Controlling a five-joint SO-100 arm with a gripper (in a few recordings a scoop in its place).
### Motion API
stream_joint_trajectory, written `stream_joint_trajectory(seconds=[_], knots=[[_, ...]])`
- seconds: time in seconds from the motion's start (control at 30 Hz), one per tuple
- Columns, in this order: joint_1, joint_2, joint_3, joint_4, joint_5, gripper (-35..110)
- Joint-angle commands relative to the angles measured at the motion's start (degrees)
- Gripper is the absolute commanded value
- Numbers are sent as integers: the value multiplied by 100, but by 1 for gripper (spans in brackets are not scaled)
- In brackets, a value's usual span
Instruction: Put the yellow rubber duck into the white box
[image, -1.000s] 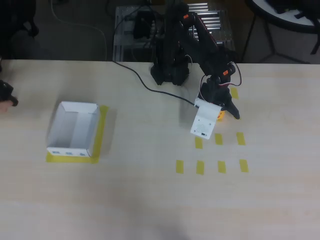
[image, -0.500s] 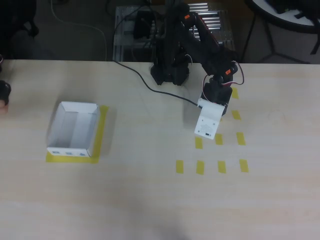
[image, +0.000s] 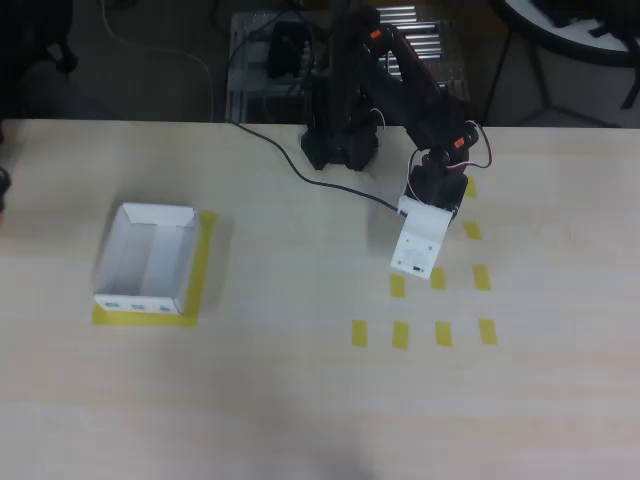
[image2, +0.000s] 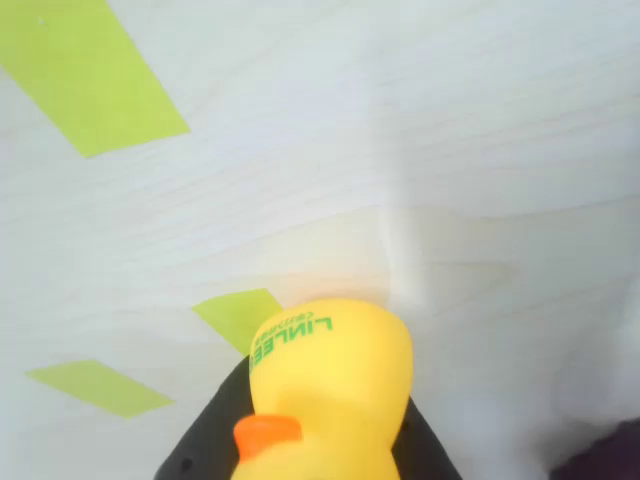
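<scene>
In the wrist view the yellow rubber duck (image2: 330, 390) fills the lower middle, orange beak down and green lettering on its body. My gripper (image2: 320, 445) is shut on it, a black finger (image2: 205, 445) showing at its lower left. It rests on the pale wooden table. In the overhead view my gripper (image: 438, 203) is right of centre, under the black wrist and a white plate, and the duck is hidden beneath them. The white box (image: 140, 300) stands open-topped at the far left on yellow tape, well apart from the gripper.
Several yellow tape strips (image: 438, 278) lie on the table below and right of the gripper. The arm's black base (image: 340, 150) stands at the back edge, with a black cable (image: 285, 165) trailing across the table to the wrist. The table's front half is bare wood.
The gripper's fingers have shut on the duck, which showed between them a second ago and is now hidden from above. The wrist has shifted slightly right and back.
</scene>
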Motion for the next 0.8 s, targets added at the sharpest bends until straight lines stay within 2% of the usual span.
stream_joint_trajectory(seconds=[0.0, 0.2, 0.4, 0.6, 0.77], knots=[[404, 492, -870, 316, 369, 0], [1670, 1195, -2716, 1485, 1134, 0], [3744, 1942, -4395, 2347, 1424, 0], [6223, 2391, -4412, 2197, 1028, 0], [7928, 2549, -3604, 1362, 598, 0]])
